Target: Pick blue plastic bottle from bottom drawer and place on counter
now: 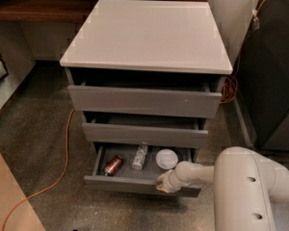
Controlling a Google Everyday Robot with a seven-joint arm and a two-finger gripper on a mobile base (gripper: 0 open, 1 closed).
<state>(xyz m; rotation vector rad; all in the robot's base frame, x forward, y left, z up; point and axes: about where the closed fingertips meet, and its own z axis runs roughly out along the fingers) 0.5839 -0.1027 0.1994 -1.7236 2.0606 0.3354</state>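
Observation:
The bottom drawer (pixel 120 183) stands pulled open under two larger grey drawers. In its tray lies the blue plastic bottle (pixel 140 156), slim and clear-greyish with a white cap pointing back. A copper-red can (pixel 113 165) lies to its left and a white round bowl (pixel 166 158) to its right. My gripper (pixel 164 183) is at the drawer's front edge, right of centre, at the end of my white arm (pixel 241 182). The white counter (pixel 149 35) tops the cabinet.
A dark brown wooden shelf (pixel 38 8) runs at the back left. An orange cable (pixel 62 162) trails over the speckled floor at left, and another hangs at right (pixel 231 85). A dark cabinet (pixel 274 76) stands at right.

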